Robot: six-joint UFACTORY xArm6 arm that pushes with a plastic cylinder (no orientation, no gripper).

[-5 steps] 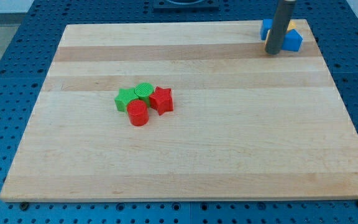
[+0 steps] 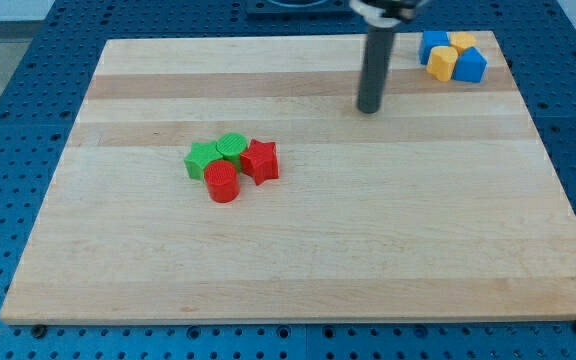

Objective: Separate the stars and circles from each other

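Four blocks sit bunched together left of the board's middle: a green star (image 2: 201,160) at the left, a green circle (image 2: 232,147) at the top, a red star (image 2: 260,161) at the right, and a red circle (image 2: 222,183) at the bottom. They touch one another. My tip (image 2: 369,109) stands on the board up and to the right of the cluster, well apart from the red star.
A blue block (image 2: 433,45), two yellow blocks (image 2: 442,63) and another blue block (image 2: 471,65) sit together at the board's top right corner. The wooden board (image 2: 318,250) lies on a blue perforated table.
My tip has moved left and slightly down, away from the blue and yellow blocks at the top right, toward the cluster. The blocks have not moved.
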